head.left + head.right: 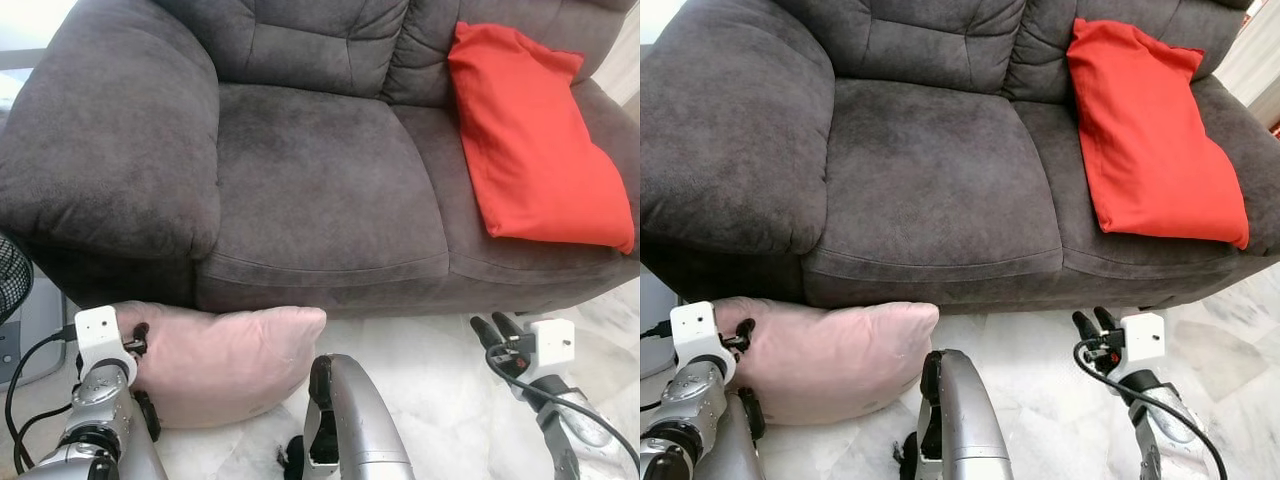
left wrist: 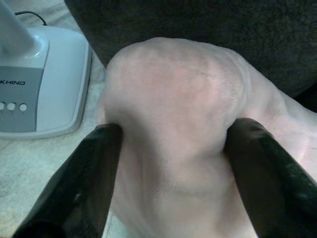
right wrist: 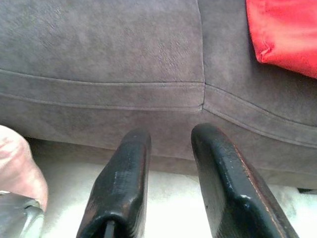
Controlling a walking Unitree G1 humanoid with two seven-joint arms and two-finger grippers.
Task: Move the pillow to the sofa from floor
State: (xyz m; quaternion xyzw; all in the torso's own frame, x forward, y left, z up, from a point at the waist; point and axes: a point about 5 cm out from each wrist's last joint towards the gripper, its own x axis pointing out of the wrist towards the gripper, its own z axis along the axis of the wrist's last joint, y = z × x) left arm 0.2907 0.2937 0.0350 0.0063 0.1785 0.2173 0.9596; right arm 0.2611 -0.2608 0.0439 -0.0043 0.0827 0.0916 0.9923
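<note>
Pinching one end of the pink pillow (image 1: pixel 225 362), the left gripper (image 2: pixel 171 148) is squeezing the soft bulge between its two spread fingers. The pillow is lying on the floor (image 1: pixel 430 370) against the sofa (image 1: pixel 320 170) front, its long axis running from 9 to 3 o'clock, the empty seat waiting at 12. The right gripper (image 3: pixel 168 183), slightly parted and empty, is hovering well apart. The robot's left arm is hiding the left end of the pillow's lower edge.

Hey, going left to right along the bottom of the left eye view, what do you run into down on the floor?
Fan → left gripper, closed on the pink pillow's end → pink pillow → the robot's silver torso piece → bare pale floor → right gripper, holding nothing.
</note>
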